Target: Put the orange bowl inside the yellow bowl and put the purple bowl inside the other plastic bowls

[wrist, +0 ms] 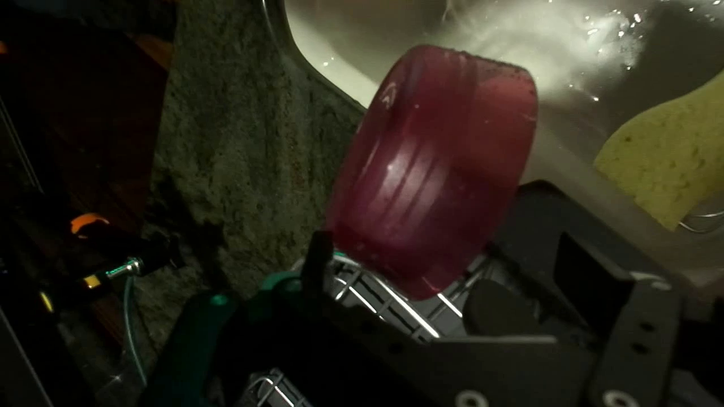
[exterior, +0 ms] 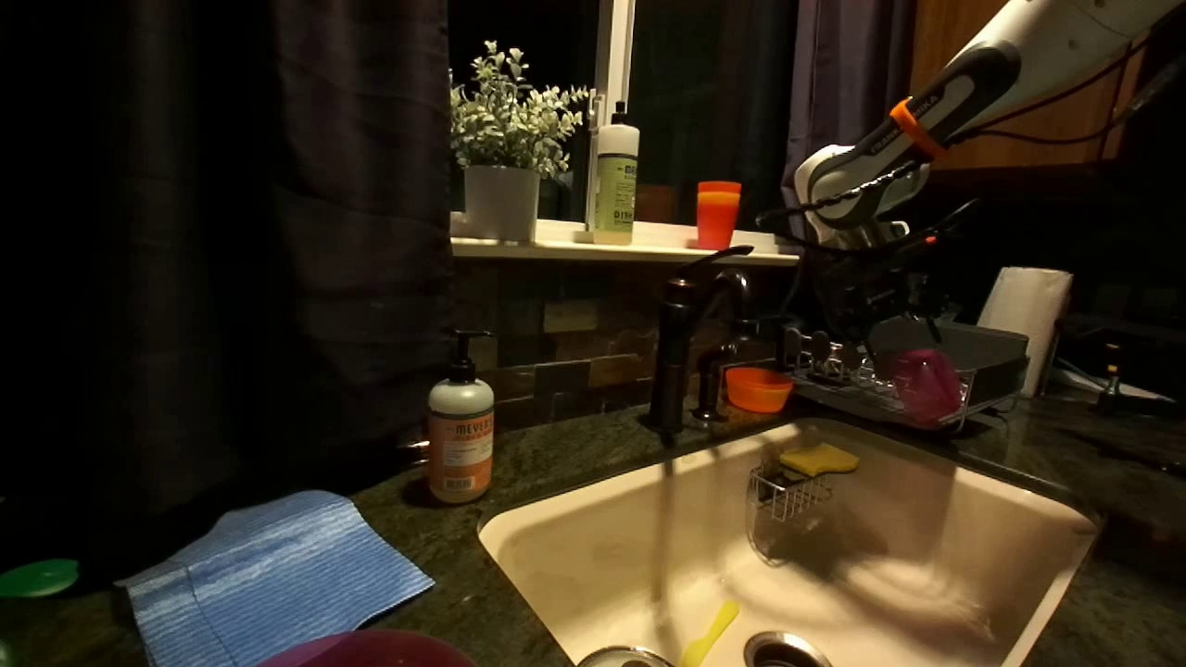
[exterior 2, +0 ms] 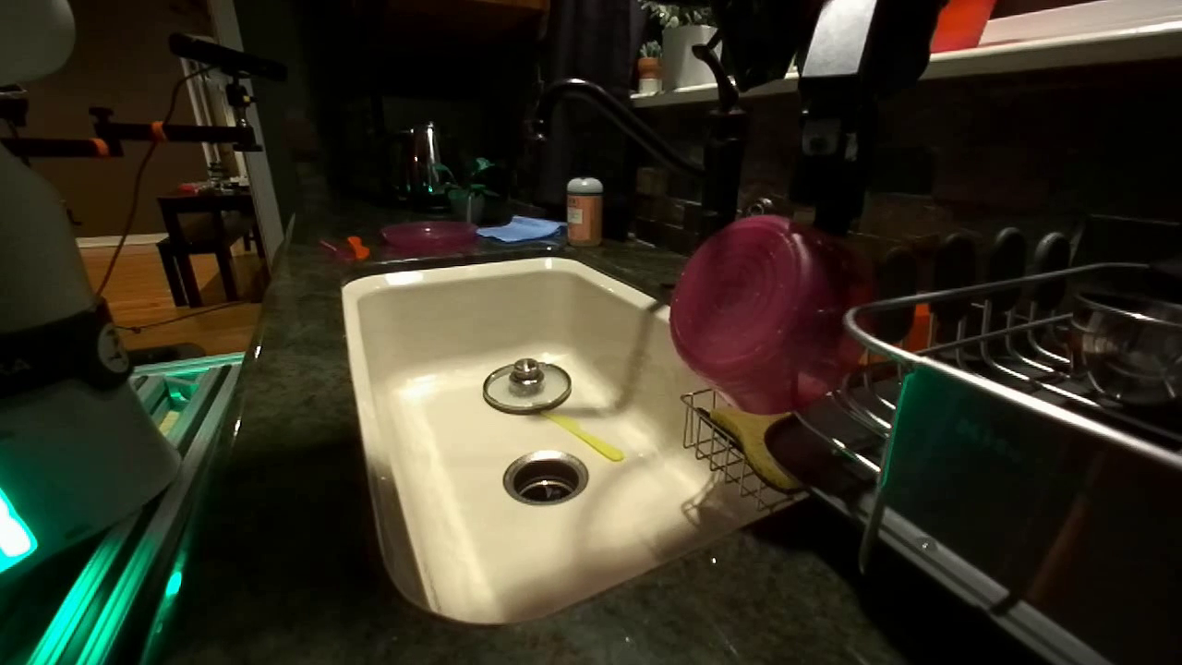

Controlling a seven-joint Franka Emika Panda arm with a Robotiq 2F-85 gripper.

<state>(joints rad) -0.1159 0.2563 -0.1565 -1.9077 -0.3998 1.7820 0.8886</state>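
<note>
In the wrist view, the gripper [wrist: 452,263] presents its 2 fingers [wrist: 591,277] in the spread position, set wide apart. The purple bowl [wrist: 435,169] is located at 12 o'clock from the gripper, with its lower end between the 2 fingers. The finger at the bowl's 8 o'clock is just beside the bowl wall; contact cannot be determined. The finger at the bowl's 4 o'clock stands apart from the bowl.

In an exterior view, the purple bowl is tilted onto its side at the sink-side edge of the dish rack [exterior: 1001,352], at 5 o'clock from the gripper. In an exterior view, its ringed base faces the camera, and the yellow sponge [exterior 2: 753,441] is at 6 o'clock from it.

In an exterior view, the orange bowl [exterior: 760,394] is upright on the counter [exterior: 537,454] near the faucet [exterior: 681,361], at 9 o'clock from the purple bowl. The sink [exterior: 593,537] is at 7 o'clock from the purple bowl.
</note>
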